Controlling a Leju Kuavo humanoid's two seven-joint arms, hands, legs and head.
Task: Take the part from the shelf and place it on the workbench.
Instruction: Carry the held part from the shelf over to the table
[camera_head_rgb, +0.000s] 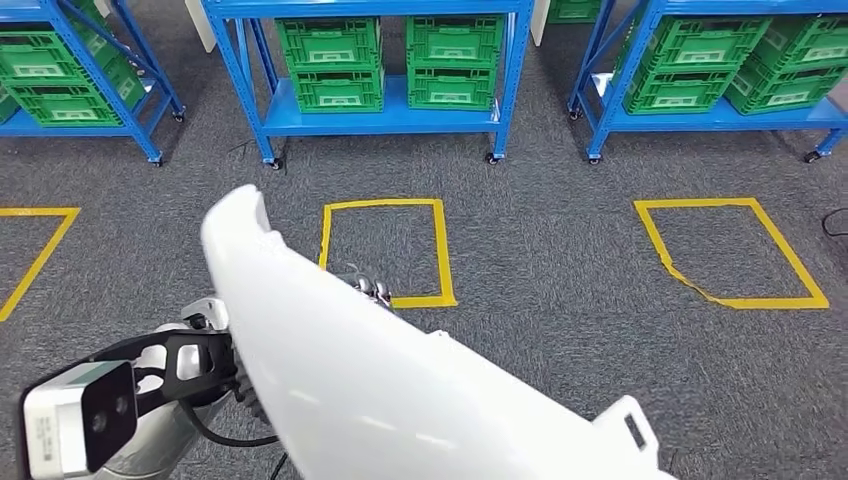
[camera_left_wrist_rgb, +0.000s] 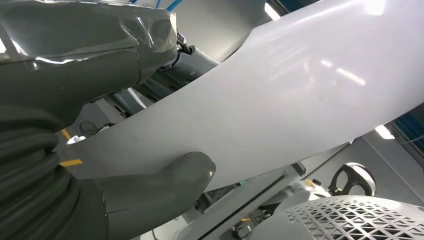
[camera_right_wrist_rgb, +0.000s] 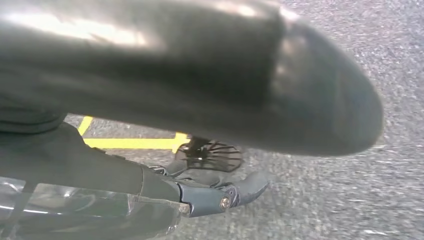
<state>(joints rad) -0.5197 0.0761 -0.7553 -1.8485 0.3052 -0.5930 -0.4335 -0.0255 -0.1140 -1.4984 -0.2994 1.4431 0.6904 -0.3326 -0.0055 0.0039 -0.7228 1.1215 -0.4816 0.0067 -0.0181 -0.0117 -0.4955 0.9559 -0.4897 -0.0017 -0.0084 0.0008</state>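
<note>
Head view: large white part (camera_head_rgb: 400, 390) carried low in front of the body, running from an upper-left rounded end near frame centre-left down to the lower right, where a small tab sticks out. Long axis diagonal across the frame, rounded end pointing toward the blue shelf (camera_head_rgb: 390, 115) with its green crates (camera_head_rgb: 330, 65) at the top. Held across the body, likely so that a long, curved panel stays balanced while being moved. Left arm with its wrist camera at lower left, tucked under the part's edge; dark fingertips (camera_head_rgb: 372, 288) peeking over the part's upper edge near the yellow floor square (camera_head_rgb: 440, 250). No bench seen, so placement judged still ahead.

Left wrist view: left hand (camera_left_wrist_rgb: 150, 150) grasping the part (camera_left_wrist_rgb: 280, 100), thick grey thumb pressed flat on the white surface from one side, palm cover on the other. Part sweeping as a broad band from the lower left to the upper right of the frame.

Right wrist view: right hand (camera_right_wrist_rgb: 210, 192) over grey carpet, fingers extended and held apart, nothing plainly in them; whether gripping the part, cannot tell. Large blurred dark shape across the upper frame, too close to identify.
</note>
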